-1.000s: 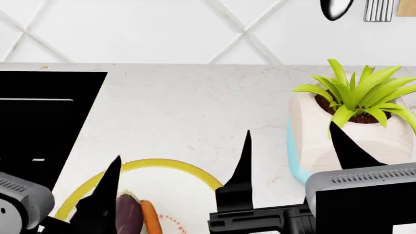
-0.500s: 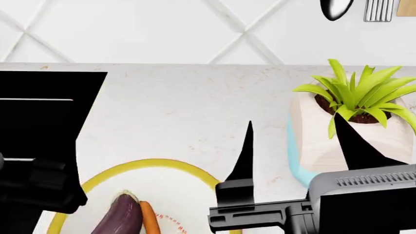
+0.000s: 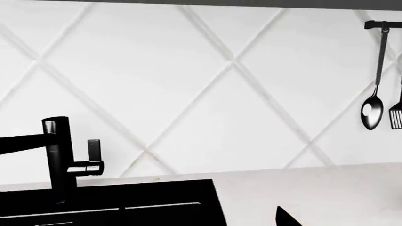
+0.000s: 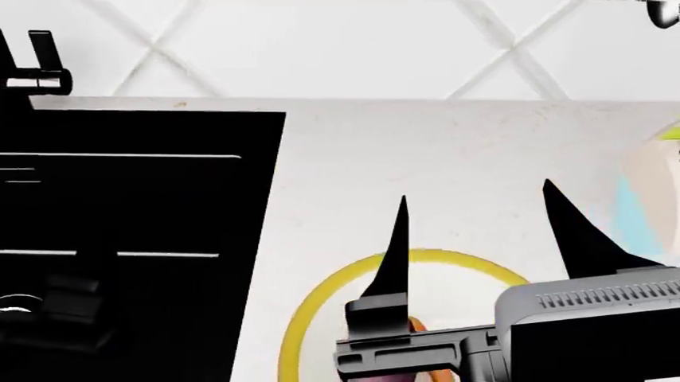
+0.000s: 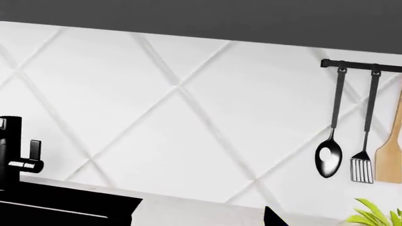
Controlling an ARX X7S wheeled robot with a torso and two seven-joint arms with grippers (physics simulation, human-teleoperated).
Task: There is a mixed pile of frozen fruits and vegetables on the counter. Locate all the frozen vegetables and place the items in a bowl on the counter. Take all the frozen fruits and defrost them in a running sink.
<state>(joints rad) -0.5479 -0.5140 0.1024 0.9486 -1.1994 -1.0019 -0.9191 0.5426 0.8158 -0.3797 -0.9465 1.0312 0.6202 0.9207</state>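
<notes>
The bowl's yellow rim [image 4: 425, 257] shows low in the head view on the white counter [image 4: 447, 151]. My right gripper [image 4: 475, 191] hangs over it, open and empty, and hides most of its inside. A small orange piece [image 4: 416, 325] and a sliver of the purple eggplant [image 4: 367, 377] peek out beside its left finger [image 4: 396, 247]. The black sink [image 4: 127, 223] fills the left, with its faucet [image 3: 56, 160] behind. My left gripper [image 3: 202, 223] is over the sink; one fingertip [image 3: 285, 219] shows far off centre, so the jaws stand apart. The pear and the round fruit are out of view.
A white-and-blue plant pot [image 4: 650, 195] stands at the right edge, close to my right gripper. A spoon [image 5: 328, 160], a slotted turner [image 5: 362, 165] and a wooden spatula [image 5: 390, 160] hang on the tiled back wall.
My left arm has moved left, off the bowl and over the sink, leaving the eggplant beside the orange piece in the bowl. The head view has swung left; the right gripper stays open.
</notes>
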